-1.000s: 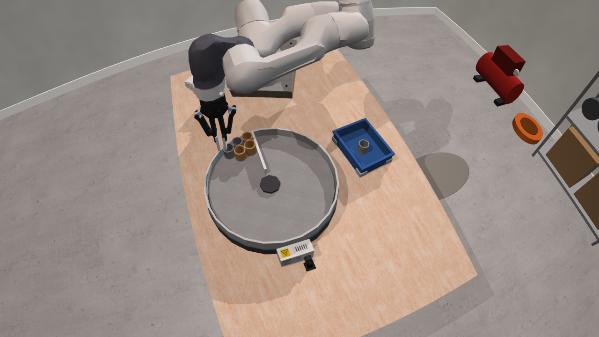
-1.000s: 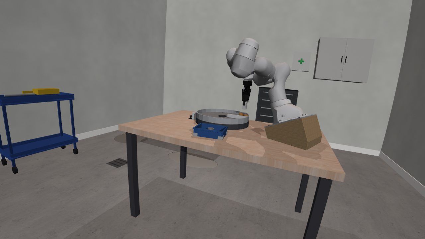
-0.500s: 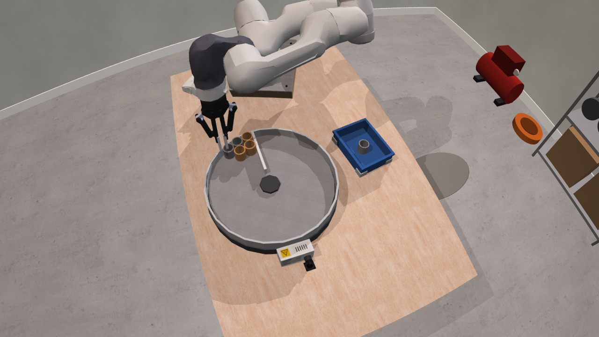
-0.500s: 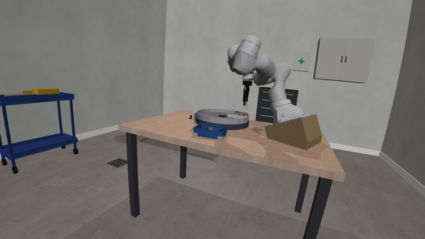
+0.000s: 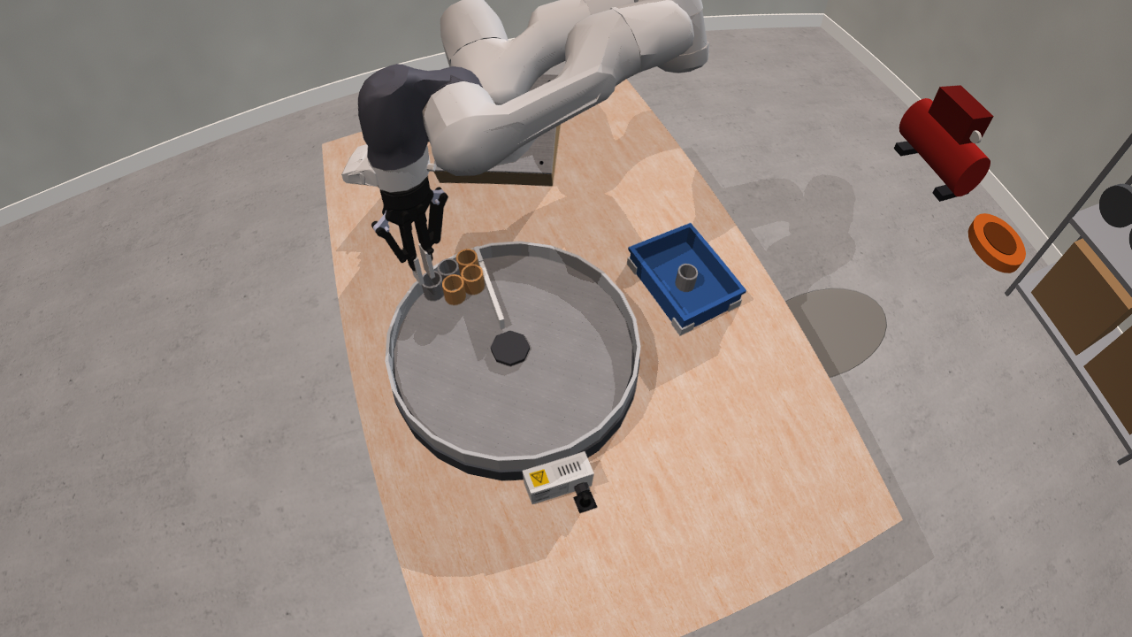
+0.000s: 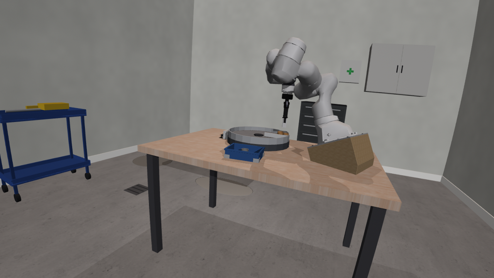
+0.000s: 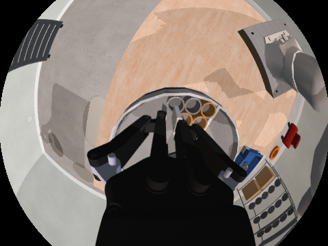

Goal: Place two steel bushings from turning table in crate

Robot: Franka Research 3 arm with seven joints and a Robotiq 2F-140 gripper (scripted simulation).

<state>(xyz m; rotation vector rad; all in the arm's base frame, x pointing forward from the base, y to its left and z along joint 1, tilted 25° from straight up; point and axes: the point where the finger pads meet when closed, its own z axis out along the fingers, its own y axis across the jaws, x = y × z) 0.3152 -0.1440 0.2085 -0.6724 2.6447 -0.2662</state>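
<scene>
Jaws slightly parted, yellow warning label

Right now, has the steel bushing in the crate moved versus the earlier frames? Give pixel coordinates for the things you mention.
No. The steel bushing (image 5: 686, 276) (image 6: 244, 149) stands at the same spot within the crate's walls.
</scene>
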